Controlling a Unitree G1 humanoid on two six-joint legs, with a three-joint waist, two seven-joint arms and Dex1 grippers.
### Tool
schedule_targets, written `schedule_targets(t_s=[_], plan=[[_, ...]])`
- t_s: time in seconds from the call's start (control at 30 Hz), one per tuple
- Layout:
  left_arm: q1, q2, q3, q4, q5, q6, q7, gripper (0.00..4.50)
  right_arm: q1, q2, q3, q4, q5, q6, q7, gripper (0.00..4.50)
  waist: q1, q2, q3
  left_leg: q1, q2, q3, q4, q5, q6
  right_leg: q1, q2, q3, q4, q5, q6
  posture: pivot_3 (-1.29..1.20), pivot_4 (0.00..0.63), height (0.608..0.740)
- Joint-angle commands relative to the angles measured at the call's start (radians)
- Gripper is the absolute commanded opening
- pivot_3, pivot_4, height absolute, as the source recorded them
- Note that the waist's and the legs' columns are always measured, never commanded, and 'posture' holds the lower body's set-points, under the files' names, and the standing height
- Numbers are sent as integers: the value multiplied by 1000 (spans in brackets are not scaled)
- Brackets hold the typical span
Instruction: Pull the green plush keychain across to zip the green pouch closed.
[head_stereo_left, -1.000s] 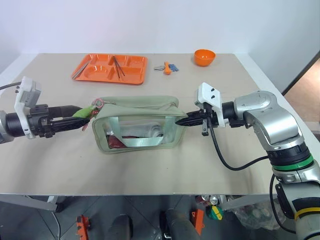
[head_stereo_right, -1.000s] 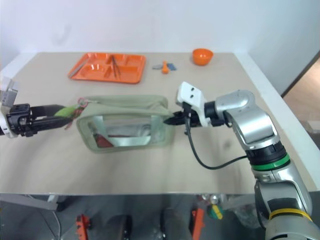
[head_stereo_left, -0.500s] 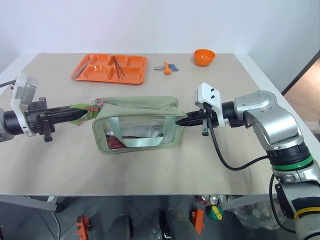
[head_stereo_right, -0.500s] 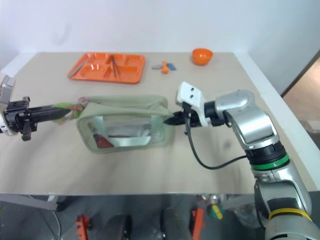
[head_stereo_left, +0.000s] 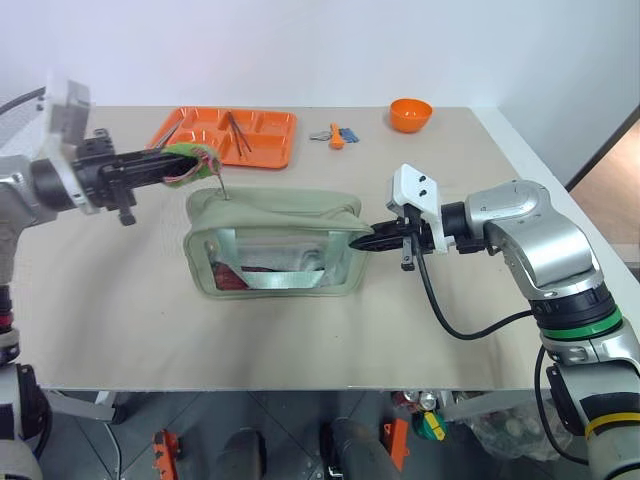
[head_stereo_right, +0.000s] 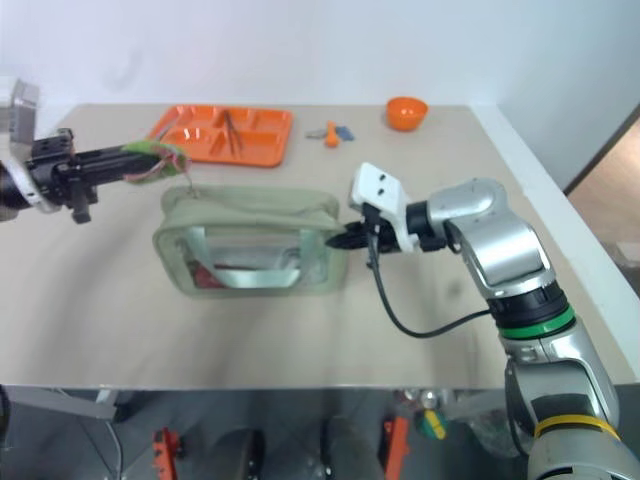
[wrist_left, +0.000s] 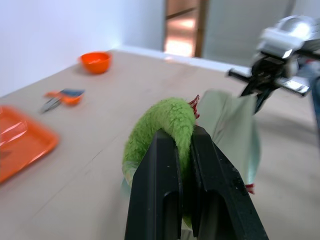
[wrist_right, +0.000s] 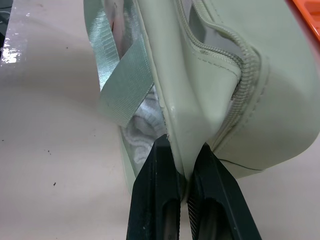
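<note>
The left pincer (head_stereo_left: 185, 166), clenched on the plush keychain (head_stereo_left: 189, 164), hangs above the pouch (head_stereo_left: 275, 243) at its left end, while the right pincer (head_stereo_left: 366, 240) pinches the pouch's right end mid-counter, so the zipper's length runs rightward toward it.

Fuzzy plush keychain (wrist_left: 165, 125), smooth faux-leather pouch (head_stereo_left: 275, 210)

We see bare table (head_stereo_left: 300, 340) all along the near side of the green pouch (head_stereo_left: 275, 245), wide enough for a gripper to pass. Behind the pouch, an orange tray (head_stereo_left: 225, 137) with utensils, a small cluster of items (head_stereo_left: 335, 135) and an orange bowl (head_stereo_left: 410, 114) line the far edge, leaving an open strip between.
</note>
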Motion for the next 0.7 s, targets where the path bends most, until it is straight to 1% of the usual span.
schedule_targets(t_s=[0.03, 0.17, 0.3, 0.33, 0.37, 0.4, 0.43, 0.47, 0.53, 0.63, 0.67, 0.7], plan=[[-30, 10, -61, -48, 32, -20, -55, 48, -19, -8, -12, -11, -1, -4, -6, 0, -4, 0, 0, 0, 0, 0, 0, 0, 0, 0, 0, 0, 0, 0, 0, 0, 150, 740], [-52, -7, -146, -18, 114, -86, -94, 48, -10, -14, -21, -25, 4, 8, -12, 0, -5, 0, 0, 0, 0, -1, 0, 0, 0, 0, 1, -1, 0, 0, 0, 0, 150, 740], [-101, -53, -158, 23, 128, -94, -95, 48, 3, -20, -26, -42, 8, 18, -17, 0, -5, 0, 0, 0, 0, -1, 1, 0, 0, 0, 1, -1, 1, 0, -1, 0, 150, 740], [-112, -63, -158, 29, 129, -96, -97, 379, 5, -21, -27, -45, 9, 20, -18, 0, -5, 0, 0, 0, 0, -1, 1, 0, 0, 0, 1, 0, 0, 1, 0, 0, 150, 740], [-123, -70, -152, 29, 99, -59, -113, 748, 7, -22, -29, -49, 11, 24, -22, 0, -5, 0, 0, 0, 0, 0, 1, 0, 0, 0, 1, 0, 0, 1, 0, 0, 150, 740], [-130, -72, -149, 25, 75, -29, -129, 879, 9, -23, -31, -52, 13, 28, -25, 0, -5, 0, 0, 0, 0, 0, 1, 0, 0, 0, 0, 0, 0, 0, 0, 0, 150, 740], [-133, -73, -149, 22, 66, -15, -139, 1283, 10, -24, -32, -54, 14, 28, -27, 0, -5, 0, 0, 0, 0, -1, 1, 0, 0, 0, 1, 0, 0, 0, 0, 0, 150, 740], [-136, -72, -150, 21, 65, -4, -142, 1566, 11, -26, -32, -54, 15, 29, -28, 0, -5, 0, 0, 0, 0, -1, 1, 0, 0, 0, 1, 0, 0, 0, 0, 0, 150, 740], [-137, -71, -148, 22, 67, 8, -147, 2272, 11, -27, -33, -54, 17, 29, -29, 0, -6, 0, 0, 0, 0, -1, 1, 0, 0, 0, 1, 0, 0, 0, 0, 0, 150, 740], [-131, -62, -126, 13, 46, 31, -155, 3279, 12, -28, -32, -56, 20, 29, -31, 0, -6, 0, 0, 0, 0, -1, 1, 0, 0, 0, 1, -1, 1, 0, 0, 0, 150, 740], [-128, -59, -117, 9, 34, 49, -155, 3550, 12, -27, -32, -56, 21, 29, -32, 0, -6, 0, 0, 0, 0, -1, 1, 0, 0, 0, 1, -1, 1, 0, 0, 0, 150, 740], [-125, -53, -109, 1, 19, 69, -158, 3939, 11, -27, -31, -56, 21, 28, -32, 0, -6, 0, 0, 0, 0, -1, 1, 0, 0, 0, 1, -1, 1, 0, 0, 0, 150, 740]])
